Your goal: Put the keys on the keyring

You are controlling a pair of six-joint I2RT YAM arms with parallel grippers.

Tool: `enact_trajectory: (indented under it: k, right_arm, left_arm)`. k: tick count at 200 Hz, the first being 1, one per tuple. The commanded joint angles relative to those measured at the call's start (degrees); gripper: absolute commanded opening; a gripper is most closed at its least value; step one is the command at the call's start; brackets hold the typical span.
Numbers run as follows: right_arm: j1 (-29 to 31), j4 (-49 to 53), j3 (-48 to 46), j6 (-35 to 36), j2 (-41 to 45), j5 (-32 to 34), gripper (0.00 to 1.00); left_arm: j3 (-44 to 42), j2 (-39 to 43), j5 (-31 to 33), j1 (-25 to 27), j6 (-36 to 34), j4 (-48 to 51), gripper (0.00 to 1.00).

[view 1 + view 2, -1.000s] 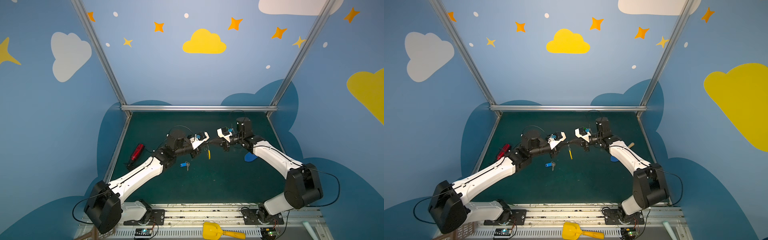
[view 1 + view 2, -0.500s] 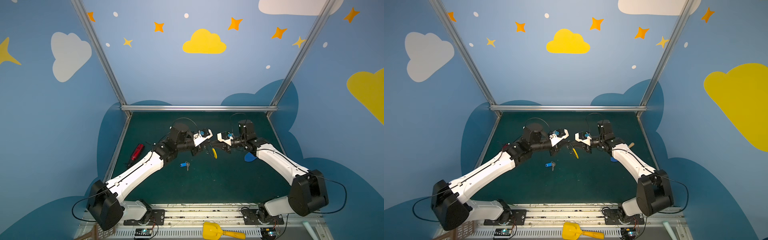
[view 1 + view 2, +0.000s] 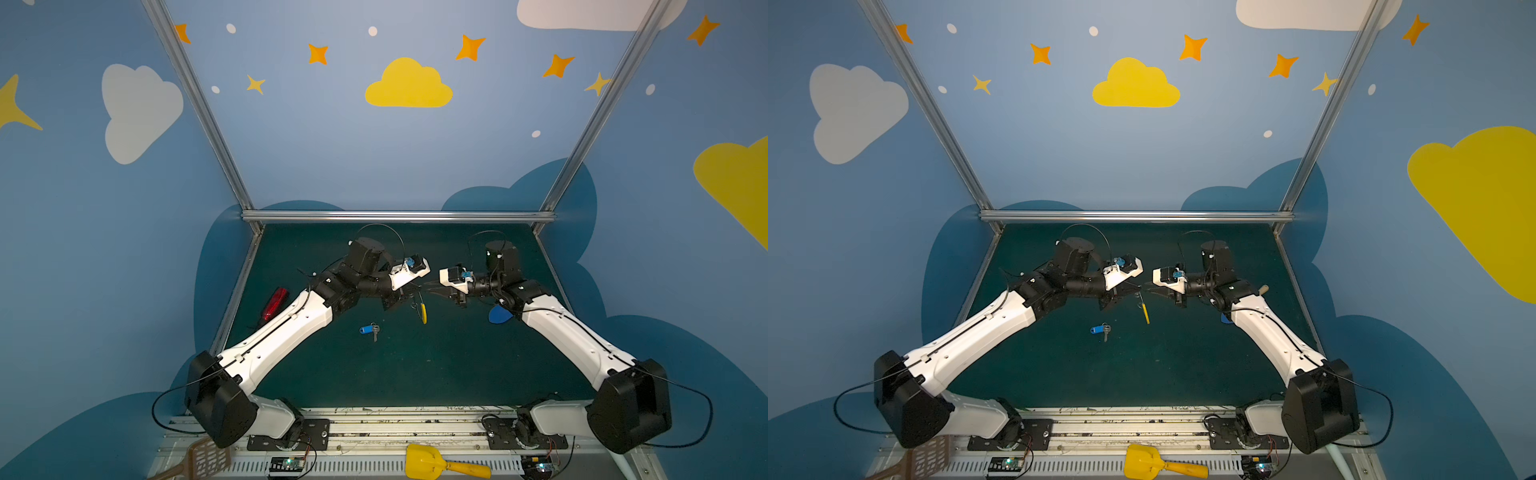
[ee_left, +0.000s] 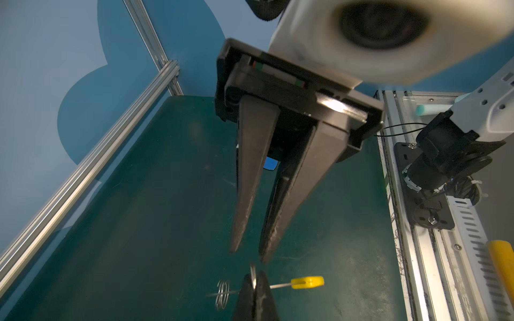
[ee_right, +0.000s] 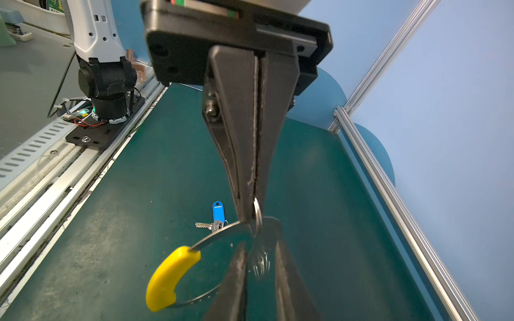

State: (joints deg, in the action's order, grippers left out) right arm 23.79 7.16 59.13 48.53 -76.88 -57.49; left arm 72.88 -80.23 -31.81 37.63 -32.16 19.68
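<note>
The keyring [image 3: 420, 306], a grey metal hoop with a yellow sleeve [image 5: 172, 278], hangs in the air at mid-table. My left gripper [image 3: 413, 290] is shut on its rim, as the left wrist view shows [image 4: 254, 278]. A few small wire rings [image 5: 261, 264] dangle from the hoop. My right gripper [image 3: 430, 289] faces it from the right, with its fingers [image 4: 244, 194] apart and nothing between the pads. The keys [image 3: 369, 329], a silver key on a blue tag, lie on the green mat below and to the left, also seen in the right wrist view [image 5: 215, 219].
A red object [image 3: 275, 303] lies on the mat by the left wall. A blue toy shovel [image 3: 498, 314] sits under the right arm. A yellow scoop [image 3: 428, 465] and a brown spatula [image 3: 203, 459] rest on the front rail.
My right gripper was shut at the keyring, then opened and drew back slightly to the right. The keyring stays in my left gripper and its yellow sleeve has swung lower.
</note>
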Motion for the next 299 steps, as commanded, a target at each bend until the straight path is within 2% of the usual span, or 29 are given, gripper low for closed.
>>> enact_trajectory:
  k: [1, 68, 109, 149, 222, 235, 257, 299]
  right_arm:
    - [0.3, -0.8, -0.2, -2.4, 0.1, -1.0, 0.2]
    - [-0.2, -1.0, 1.8, -6.8, -2.6, -7.1, 0.18]
    - [-0.6, -0.6, 1.6, -8.0, -3.0, -7.2, 0.18]
    - [-0.7, -3.1, 1.7, -10.5, -3.5, -10.3, 0.16]
    - [-0.8, -2.7, 1.2, -10.5, -3.1, -12.8, 0.14]
    - [-0.8, -3.2, 1.3, -11.2, -3.2, -13.0, 0.12]
    - [-0.7, -3.4, 1.5, -11.3, -3.6, -13.0, 0.0]
    - [-0.8, -2.2, 1.8, -9.9, -3.6, -12.1, 0.0]
  left_arm:
    - [-3.0, 2.3, -1.8, -0.2, -0.1, -4.9, 0.04]
    - [-9.2, 5.2, -2.3, -0.2, 0.0, -15.5, 0.04]
    - [-11.3, 6.2, -2.4, -0.2, 0.0, -19.6, 0.04]
    - [-11.6, 6.0, -4.0, -0.1, 0.4, -20.4, 0.04]
    - [-12.5, 6.4, -2.2, -0.2, -0.2, -21.5, 0.04]
    - [-12.6, 6.5, -2.3, -0.1, -0.2, -21.7, 0.04]
    - [-12.7, 6.5, -2.4, -0.2, -0.2, -21.5, 0.04]
    - [-12.5, 6.2, -2.1, -0.1, -0.8, -19.7, 0.04]
